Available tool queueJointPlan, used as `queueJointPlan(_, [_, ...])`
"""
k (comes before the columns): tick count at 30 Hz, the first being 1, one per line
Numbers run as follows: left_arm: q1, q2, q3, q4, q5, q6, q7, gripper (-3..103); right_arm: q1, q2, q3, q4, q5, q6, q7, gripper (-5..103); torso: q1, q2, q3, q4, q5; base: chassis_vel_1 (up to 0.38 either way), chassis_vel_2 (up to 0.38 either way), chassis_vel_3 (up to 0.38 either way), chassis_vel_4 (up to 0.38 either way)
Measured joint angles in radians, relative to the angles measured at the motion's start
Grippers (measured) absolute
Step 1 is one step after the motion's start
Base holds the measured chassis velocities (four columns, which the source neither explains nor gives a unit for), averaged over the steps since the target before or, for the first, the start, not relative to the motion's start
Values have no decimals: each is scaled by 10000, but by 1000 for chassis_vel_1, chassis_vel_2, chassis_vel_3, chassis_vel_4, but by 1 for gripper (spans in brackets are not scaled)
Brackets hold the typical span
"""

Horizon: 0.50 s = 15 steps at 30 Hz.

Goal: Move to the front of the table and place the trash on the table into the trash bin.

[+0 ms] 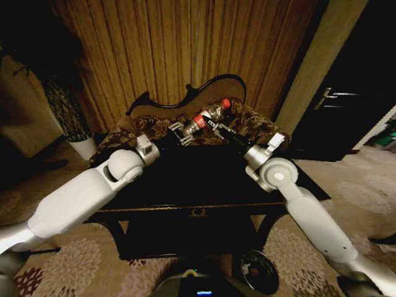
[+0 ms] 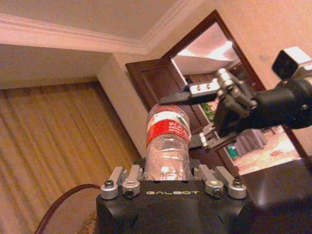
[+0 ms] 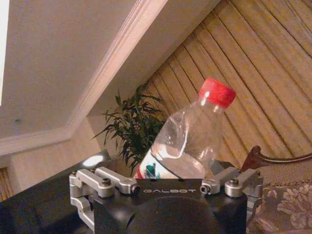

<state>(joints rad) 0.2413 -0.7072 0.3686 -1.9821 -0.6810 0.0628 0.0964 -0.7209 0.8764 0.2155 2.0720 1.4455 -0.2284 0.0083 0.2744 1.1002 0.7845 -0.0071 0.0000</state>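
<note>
Far left on the floor you've got the white plant pot [image 1: 84, 147]. Your left arm reaches up over the table [image 1: 204, 185], and the left gripper [image 1: 179, 132] is closed around the base end of the red-label bottle [image 1: 196, 122], which is lifted off the tabletop and tilted up-right. The left wrist view shows the same: left gripper [image 2: 168, 178] clamped on the red-label bottle [image 2: 167, 141], with the label past the fingers.

Just to the right, nearly touching, the right gripper [image 1: 216, 127] is open around the red-cap bottle [image 1: 218, 110], cap pointing up toward the sofa [image 1: 250, 122] back. In the right wrist view the right gripper [image 3: 168, 184] has the red-cap bottle [image 3: 192, 141] leaning between its fingers.

The trash bin [image 1: 276, 275] sits on the carpet, low right of centre, in front of the table by your base.
</note>
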Motion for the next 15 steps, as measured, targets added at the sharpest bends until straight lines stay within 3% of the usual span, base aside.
queueJointPlan(8, [-352, -380, 464, -196, -8, 177, -141, 40, -272, -26, 193, 47, -246, -21, -39, 103, 0, 1, 0, -3, 2, 0, 0, 0, 0])
queueJointPlan(11, [-354, -461, 563, -303, -17, 339, -289, 40, -448, -168, 381, 171, -280, -26, -44, 89, 0, 0, -1, -2, 0, 0, 0, 0, 0])
queueJointPlan(14, [-354, -464, 583, -345, -20, 397, -341, 40, -515, -229, 466, 218, -277, -29, -49, 84, 0, 1, -1, -1, -2, 0, 0, 0, 0])
queueJointPlan(15, [-355, -451, 594, -374, -21, 425, -363, 40, -578, -256, 532, 256, -273, -29, -54, 73, 0, 1, 0, -2, -1, 0, 0, 0, 0])
